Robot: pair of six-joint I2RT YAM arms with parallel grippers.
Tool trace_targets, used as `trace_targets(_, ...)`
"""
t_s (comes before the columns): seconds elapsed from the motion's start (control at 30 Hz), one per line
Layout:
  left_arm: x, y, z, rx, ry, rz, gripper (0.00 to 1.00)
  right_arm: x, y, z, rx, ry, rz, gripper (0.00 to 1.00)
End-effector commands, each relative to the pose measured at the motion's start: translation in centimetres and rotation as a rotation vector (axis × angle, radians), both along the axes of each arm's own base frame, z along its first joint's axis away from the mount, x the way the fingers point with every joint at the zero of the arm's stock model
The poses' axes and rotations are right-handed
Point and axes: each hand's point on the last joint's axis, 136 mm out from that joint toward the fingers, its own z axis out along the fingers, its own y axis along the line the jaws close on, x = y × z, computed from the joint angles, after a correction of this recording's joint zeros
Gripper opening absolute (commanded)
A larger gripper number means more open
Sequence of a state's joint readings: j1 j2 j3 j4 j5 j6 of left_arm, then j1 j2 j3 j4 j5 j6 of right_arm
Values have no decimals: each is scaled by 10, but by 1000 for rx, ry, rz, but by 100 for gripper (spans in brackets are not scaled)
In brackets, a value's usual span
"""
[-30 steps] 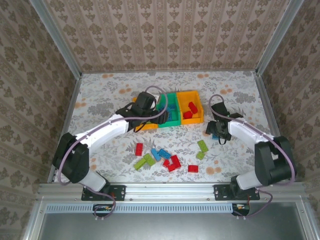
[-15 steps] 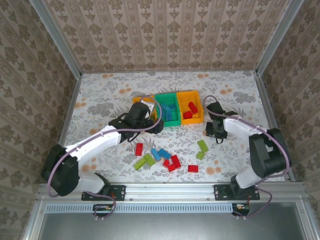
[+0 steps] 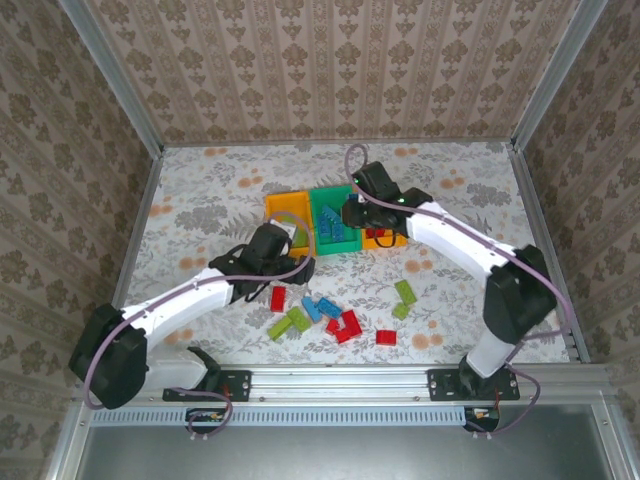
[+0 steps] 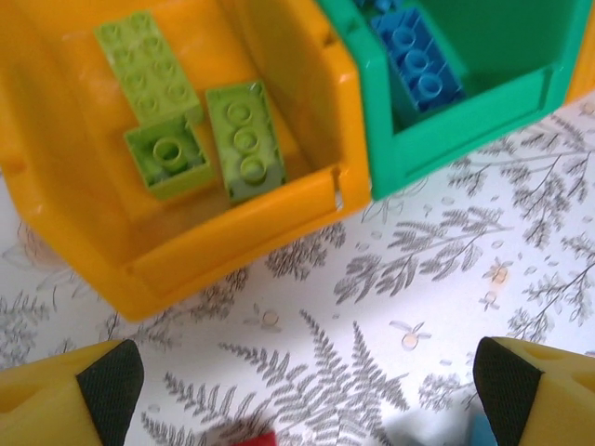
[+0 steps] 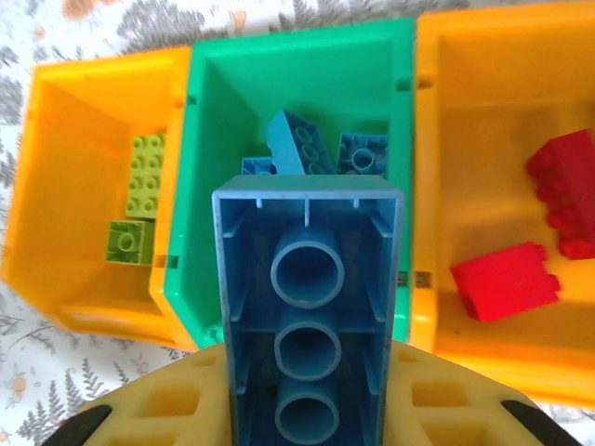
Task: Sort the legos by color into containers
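**Containers.** We list 3 bins in 1 row on the floral table [image 3: 200, 200]: the left orange bin [image 4: 56, 186], the green bin [image 5: 297, 42] and the right orange bin [image 5: 446, 111], each touching its neighbour.

**Contents.**
- The left wrist view gives us 3 lime bricks [image 4: 244, 139], one lying studs-up and two studs-down, on the floor of the left orange bin.
- The right wrist view gives us 2 red bricks [image 5: 507, 279] in the right orange bin. From above, the right arm covers much of that bin.
- The right wrist view also shows the stored blue bricks [image 5: 297, 139] heaped around the middle of the green bin.

**Right gripper** [image 3: 350, 213]. We record it pinching 1 blue brick [image 5: 307, 316]. The brick's hollow underside, with 3 tubes, faces the wrist camera. It hangs over the green bin.

**Left gripper** [image 4: 307, 386]. We record its fingers spread wide with nothing between them. It sits above bare table just in front of the left orange and green bins.

**Loose legos** [image 3: 345, 325]. The top view gives us red, lime and blue bricks scattered on the table between the bins and the arm bases.
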State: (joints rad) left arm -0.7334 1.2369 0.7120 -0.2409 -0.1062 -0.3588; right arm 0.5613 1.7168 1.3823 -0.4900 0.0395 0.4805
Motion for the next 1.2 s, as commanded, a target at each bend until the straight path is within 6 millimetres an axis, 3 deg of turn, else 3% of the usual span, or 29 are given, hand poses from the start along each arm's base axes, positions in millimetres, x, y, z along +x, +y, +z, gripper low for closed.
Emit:
trace_targets(0.0, -5, 13, -3, 6, 0, 45, 97, 5, 12, -18, 2, 58, 32, 28)
trace_targets(0.27, -10, 16, -13, 5, 24, 56, 99, 24, 25, -44, -29, 122, 32, 34)
trace_targets(0.3, -10, 16, -14, 4, 29, 56, 99, 25, 26, -45, -35, 126, 30, 39)
trace_targets(0.4, -10, 16, -16, 9, 37, 60, 99, 26, 22, -48, -56, 135, 12, 67)
trace_targets(0.43, -11, 17, -17, 10, 40, 62, 99, 25, 21, -47, -53, 134, 7, 72)
trace_targets(0.57, -11, 18, -19, 8, 45, 67, 99, 13, 11, -30, -29, 87, -10, 79)
trace_targets(0.7, -13, 14, -21, -13, 54, 63, 99, -21, -22, -18, -96, 39, -46, 79)
trace_targets(0.87, -19, 10, -24, -29, 65, 43, 99, -84, -88, -52, -319, 152, -88, 78)
trace_targets(1.0, -22, 10, -21, -28, 52, 23, 100, -122, -107, -82, -361, 248, -49, 80)
trace_targets(1.17, -26, 12, -16, -39, 27, 13, 100, -143, -126, -107, -377, 343, -64, 82)
